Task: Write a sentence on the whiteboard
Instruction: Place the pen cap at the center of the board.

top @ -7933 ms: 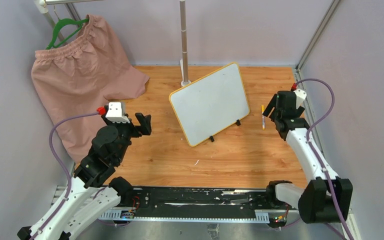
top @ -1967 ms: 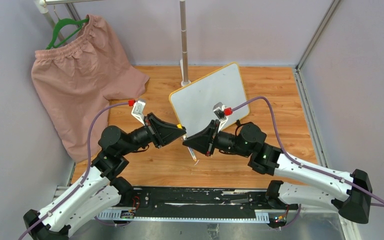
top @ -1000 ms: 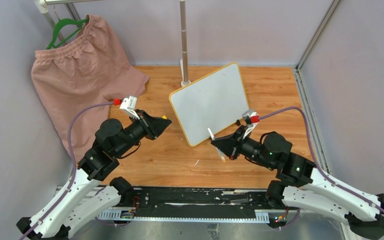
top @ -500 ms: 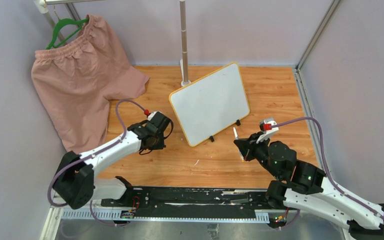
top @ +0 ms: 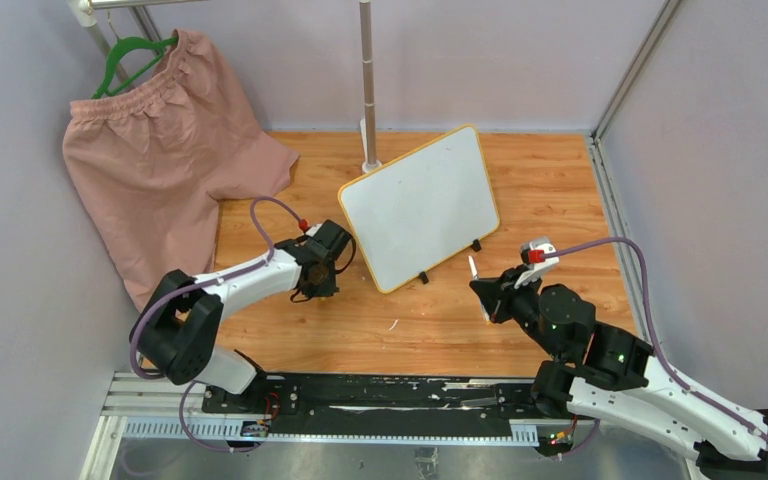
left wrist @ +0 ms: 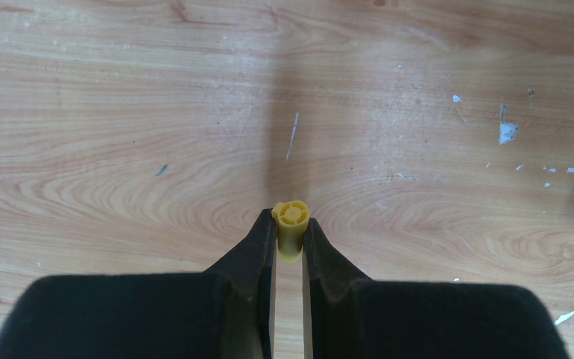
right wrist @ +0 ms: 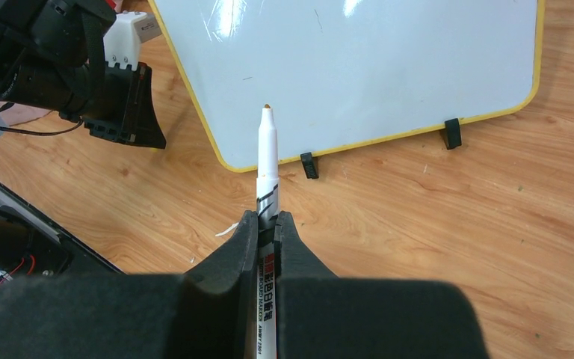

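The whiteboard (top: pixel 420 203) with its yellow frame leans on two black feet at mid-table; its white face (right wrist: pixel 359 67) is blank and no sentence shows on it. My right gripper (top: pixel 487 293) is shut on a white marker (right wrist: pixel 268 161), uncapped, tip up, pointing toward the board's lower edge from a short distance in front of it. My left gripper (top: pixel 315 288) points down at the wood just left of the board. It (left wrist: pixel 290 228) is shut on the marker's yellow cap (left wrist: pixel 291 218).
Pink shorts (top: pixel 155 160) hang from a green hanger (top: pixel 132 52) at the back left. A metal pole (top: pixel 367 85) stands behind the board. A small white scrap (top: pixel 393 325) lies on the wood. The black rail (top: pixel 390 400) runs along the near edge.
The left arm swung its gripper down onto the table left of the board, cap still held. The right arm backed off to the right with the marker, then held still.
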`<state>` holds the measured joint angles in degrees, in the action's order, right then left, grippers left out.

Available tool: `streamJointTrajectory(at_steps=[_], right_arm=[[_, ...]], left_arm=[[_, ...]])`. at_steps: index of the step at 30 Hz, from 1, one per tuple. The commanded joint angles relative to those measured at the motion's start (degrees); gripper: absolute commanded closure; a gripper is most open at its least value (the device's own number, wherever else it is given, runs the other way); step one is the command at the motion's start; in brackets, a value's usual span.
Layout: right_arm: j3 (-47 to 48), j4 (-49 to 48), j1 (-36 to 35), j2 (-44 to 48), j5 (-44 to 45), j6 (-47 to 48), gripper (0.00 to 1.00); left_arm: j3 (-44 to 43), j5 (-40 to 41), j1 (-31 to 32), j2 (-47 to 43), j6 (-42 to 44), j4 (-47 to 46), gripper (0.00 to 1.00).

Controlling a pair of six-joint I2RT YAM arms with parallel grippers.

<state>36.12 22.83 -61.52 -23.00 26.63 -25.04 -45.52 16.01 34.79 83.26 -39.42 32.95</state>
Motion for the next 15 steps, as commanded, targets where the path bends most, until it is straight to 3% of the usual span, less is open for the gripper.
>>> streamJointTrajectory(at_steps=[1, 15], right_arm=[[0.41, 0.37, -0.62, 0.37, 1.12, 1.59, 1.0], [1.32, 0.37, -0.62, -1.51, 1.23, 2.09, 1.0]], left_arm=[[0.75, 0.68, -1.12, 0.09, 0.06, -2.09, 0.86], [3.89, -0.88, -3.21, -1.12, 0.03, -4.02, 0.72]])
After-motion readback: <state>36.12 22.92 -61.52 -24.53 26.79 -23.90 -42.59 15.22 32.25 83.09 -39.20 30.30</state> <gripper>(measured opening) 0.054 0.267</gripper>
